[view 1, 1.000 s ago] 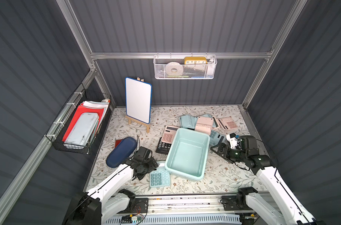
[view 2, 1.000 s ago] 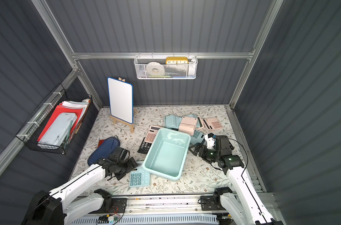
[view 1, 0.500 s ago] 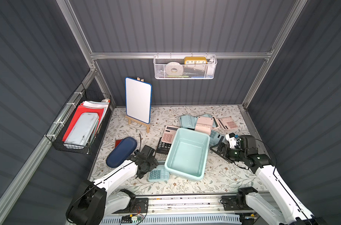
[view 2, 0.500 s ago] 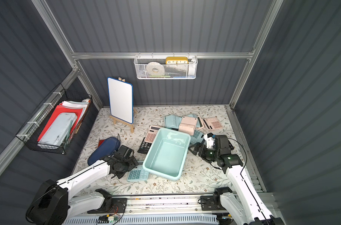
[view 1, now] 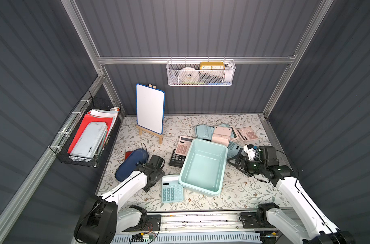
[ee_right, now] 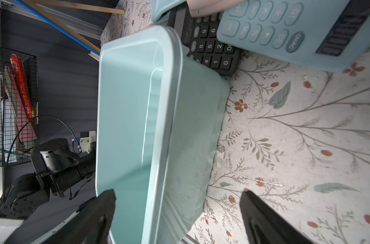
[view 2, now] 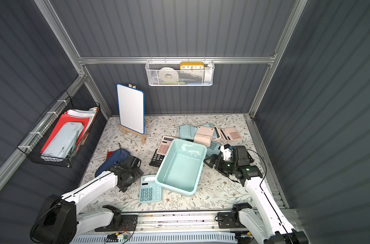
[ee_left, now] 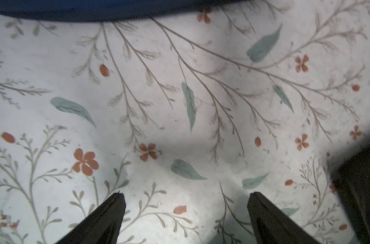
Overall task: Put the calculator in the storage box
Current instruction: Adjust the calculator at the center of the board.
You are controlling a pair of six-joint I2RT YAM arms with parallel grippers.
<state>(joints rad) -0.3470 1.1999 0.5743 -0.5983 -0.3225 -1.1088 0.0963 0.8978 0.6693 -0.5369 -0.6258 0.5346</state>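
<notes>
Down at the left gripper [ee_left: 185, 196], both fingers are spread wide over bare floral mat [ee_left: 201, 131], nothing between them. Right next to it the teal calculator [view 1: 172, 191] lies flat, keys up, butted against the near left corner of the storage box [view 1: 204, 166], so not in it. Box is empty btw. Right gripper [ee_right: 177, 192] is spread wide too; the box's side wall shows between its fingers, can't tell if they touch. More calculators [view 1: 222, 135] are piled behind the box.
</notes>
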